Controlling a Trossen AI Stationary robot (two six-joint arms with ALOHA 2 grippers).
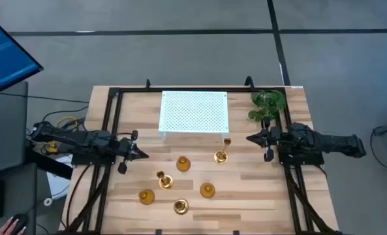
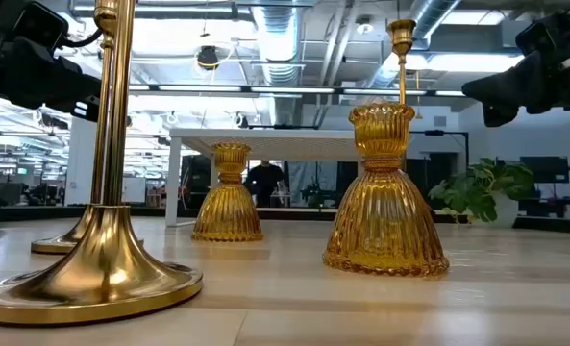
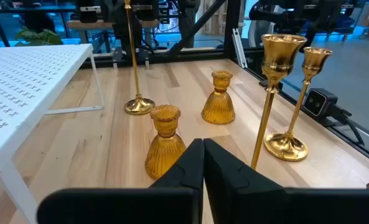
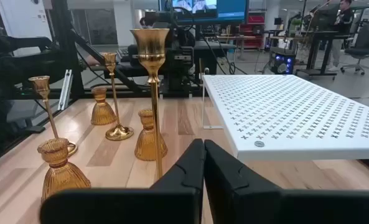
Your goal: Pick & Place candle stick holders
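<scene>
1. The six gold candle stick holders (image 1: 180, 177) are standing on the bare wooden table (image 1: 258, 189), in front of the white perforated shelf (image 1: 194, 111). None of them is sitting on the shelf, and nothing is lying on its top.
2. The left gripper (image 1: 139, 153) is hovering at the left side of the table with its fingers pressed together and holding nothing.
3. The right gripper (image 1: 250, 138) is waiting at the right side, next to the green plant (image 1: 267, 104). Its fingers are also closed together and empty.
4. The high view is showing all six holders spread between the two grippers. One tall holder (image 1: 222, 154) is standing nearest to the shelf.
5. The low view is showing only some of them: a tall stem (image 2: 111, 144) very near the camera and two squat ribbed holders (image 2: 385, 197) behind it. It is also showing a person (image 2: 263, 183) far away in the room.
</scene>
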